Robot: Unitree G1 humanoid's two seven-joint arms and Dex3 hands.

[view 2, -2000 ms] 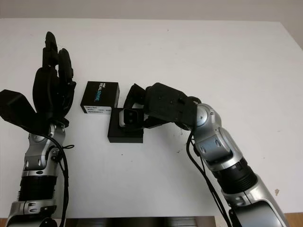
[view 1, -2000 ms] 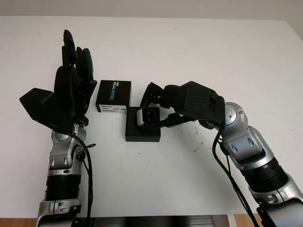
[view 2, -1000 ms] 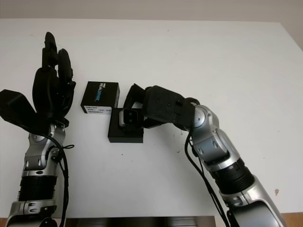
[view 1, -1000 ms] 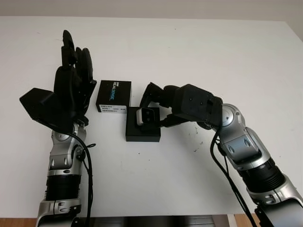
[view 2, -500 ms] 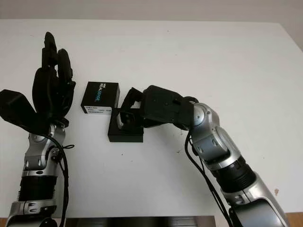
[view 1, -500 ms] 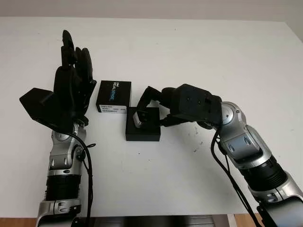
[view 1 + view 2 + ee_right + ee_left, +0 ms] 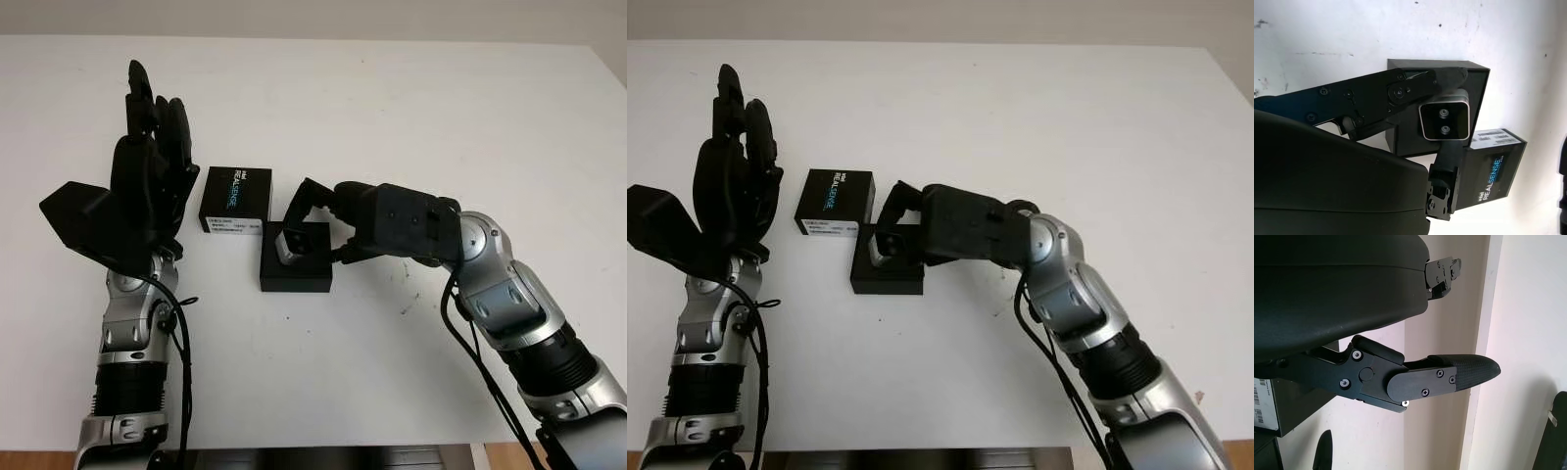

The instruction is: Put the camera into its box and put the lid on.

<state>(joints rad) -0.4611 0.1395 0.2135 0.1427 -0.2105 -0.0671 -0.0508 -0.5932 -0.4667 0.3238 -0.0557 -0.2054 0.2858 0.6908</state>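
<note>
Releasing camera [image 7: 1444,121]: right hand [image 7: 338,223] opening, over box [image 7: 296,270] | left hand [image 7: 147,166] open, raised

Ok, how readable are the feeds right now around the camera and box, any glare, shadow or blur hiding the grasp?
Left eye view: even light, no glare; the right hand shades the box, and the camera looks small and soft. Right wrist view: the camera is sharp, both lenses clear; the black fingers blend into the box. Left wrist view: the open left hand, raised left of the lid, is sharp against the pale background beyond the table.

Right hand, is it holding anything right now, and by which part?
The right hand is letting go of the camera in the open box, its fingers opening at the camera's two short ends. The left hand is open, raised beside the lid.
</note>
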